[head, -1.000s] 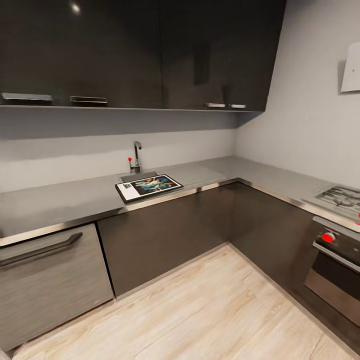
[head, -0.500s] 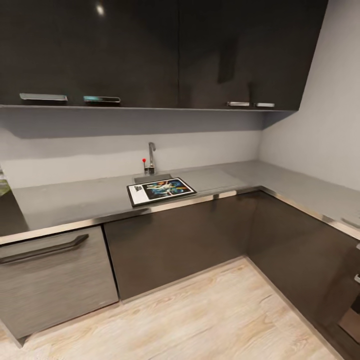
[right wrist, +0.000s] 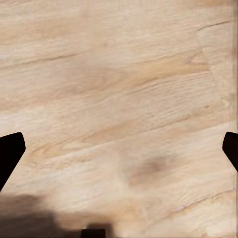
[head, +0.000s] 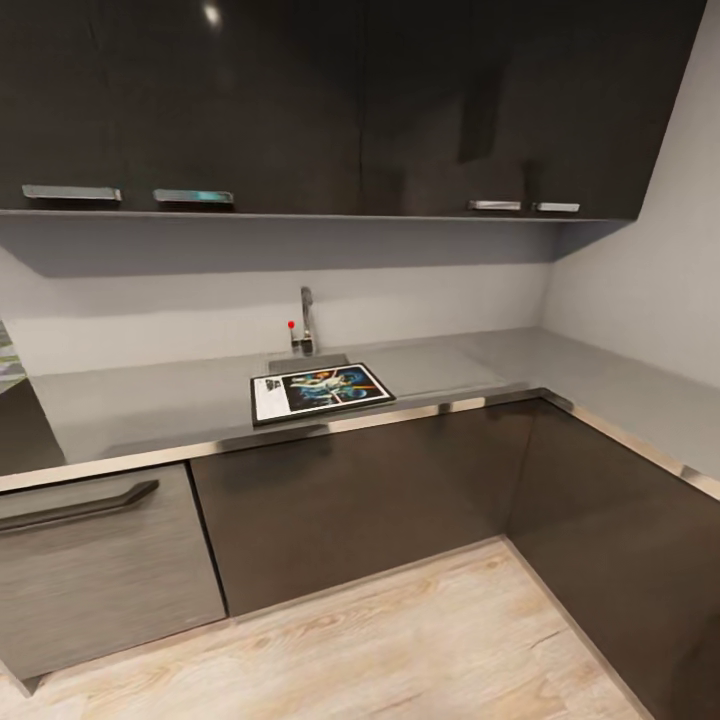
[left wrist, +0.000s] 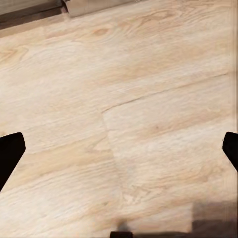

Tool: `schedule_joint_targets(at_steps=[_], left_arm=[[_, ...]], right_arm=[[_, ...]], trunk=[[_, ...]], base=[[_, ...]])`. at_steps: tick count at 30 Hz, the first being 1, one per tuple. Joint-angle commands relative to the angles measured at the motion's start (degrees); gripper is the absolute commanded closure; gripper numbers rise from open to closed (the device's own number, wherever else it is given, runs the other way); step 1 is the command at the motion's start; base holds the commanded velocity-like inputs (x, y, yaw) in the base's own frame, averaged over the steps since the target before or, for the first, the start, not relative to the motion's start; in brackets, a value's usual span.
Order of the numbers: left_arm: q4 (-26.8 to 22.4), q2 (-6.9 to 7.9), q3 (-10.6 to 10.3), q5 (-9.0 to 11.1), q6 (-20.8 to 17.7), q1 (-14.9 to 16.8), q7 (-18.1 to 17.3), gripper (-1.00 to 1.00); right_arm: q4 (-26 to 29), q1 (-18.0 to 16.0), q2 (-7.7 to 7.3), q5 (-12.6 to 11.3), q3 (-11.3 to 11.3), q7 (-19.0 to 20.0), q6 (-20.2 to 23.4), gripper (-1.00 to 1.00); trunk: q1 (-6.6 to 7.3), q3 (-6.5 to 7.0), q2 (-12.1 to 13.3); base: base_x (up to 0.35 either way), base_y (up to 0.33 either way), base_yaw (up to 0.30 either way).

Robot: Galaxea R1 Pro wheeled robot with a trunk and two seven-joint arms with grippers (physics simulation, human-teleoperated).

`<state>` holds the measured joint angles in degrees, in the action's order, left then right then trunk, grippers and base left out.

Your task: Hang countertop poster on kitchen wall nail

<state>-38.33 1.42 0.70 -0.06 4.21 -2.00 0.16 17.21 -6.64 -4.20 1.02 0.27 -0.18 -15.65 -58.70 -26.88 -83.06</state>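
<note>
Poster (head: 321,391) lies flat on the countertop (head: 150,410), just in front of the sink (head: 305,362), near the front edge. Prob. stiff, light, thin frame w/ slick face; best pinched at an edge. Left gripper (left wrist: 119,151) & right gripper (right wrist: 119,151) both spread wide, empty, over wood floor (left wrist: 148,99).

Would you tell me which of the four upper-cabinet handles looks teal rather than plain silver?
The second handle from the left: it has a teal sheen, while the other three are plain silver-grey.
</note>
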Motion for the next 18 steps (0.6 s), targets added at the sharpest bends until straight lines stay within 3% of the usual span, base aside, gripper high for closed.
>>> schedule_joint_targets(at_steps=[1, 13, 18], left_arm=[[-0.1, -0.01, 0.1, 0.0, 0.1, 0.0, 0.0, -1.0], [-1.9, -0.34, -0.5, 0.2, 0.0, 0.0, 0.0, -1.0], [-22.9, -2.73, -0.6, 0.3, -1.1, 0.0, -0.3, -1.0]], right_arm=[[-0.1, 0.0, -0.01, 0.1, 0.0, 0.0, -0.2, -1.0], [0.0, 0.0, -0.01, 0.0, -0.3, 0.0, -0.2, -1.0], [0.2, -0.1, -0.09, -0.2, -0.6, 0.0, -0.3, -1.0]], trunk=[[-0.02, -0.05, 0.0], [-0.02, -0.05, 0.0], [-0.02, -0.05, 0.0]], base=[[0.232, -0.262, 0.008], [0.231, -0.26, 0.002], [0.048, -0.054, 0.108]])
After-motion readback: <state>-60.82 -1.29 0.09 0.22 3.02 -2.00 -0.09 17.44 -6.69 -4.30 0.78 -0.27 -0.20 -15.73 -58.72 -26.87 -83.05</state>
